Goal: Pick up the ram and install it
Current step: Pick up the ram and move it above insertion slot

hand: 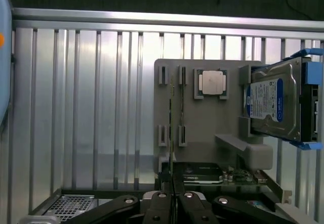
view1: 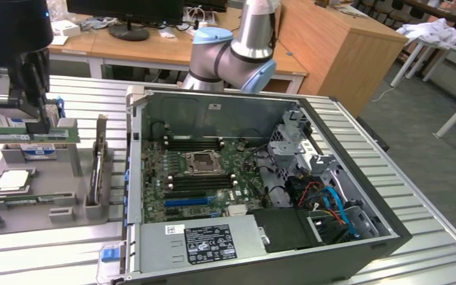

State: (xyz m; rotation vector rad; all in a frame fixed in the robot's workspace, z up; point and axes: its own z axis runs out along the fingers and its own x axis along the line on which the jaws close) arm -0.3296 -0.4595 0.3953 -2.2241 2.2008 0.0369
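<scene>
You had the hand [view1: 38,126] clamped on the ram [view1: 63,134], holding it level above the grey fixture tray [view1: 54,185] at the exterior view's left. Beside the tray, the open computer case [view1: 374,243] lay on the slatted desk [view1: 38,261], its motherboard [view1: 158,173] exposed.

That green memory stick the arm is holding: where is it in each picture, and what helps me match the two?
Exterior view: the ram hangs broadside in the gripper at the exterior view's left, above the grey tray.
Wrist view: the ram is edge-on, a thin strip running out from the gripper, over the same tray.
Shared landmark: the square silver chip lying on that tray.
</scene>
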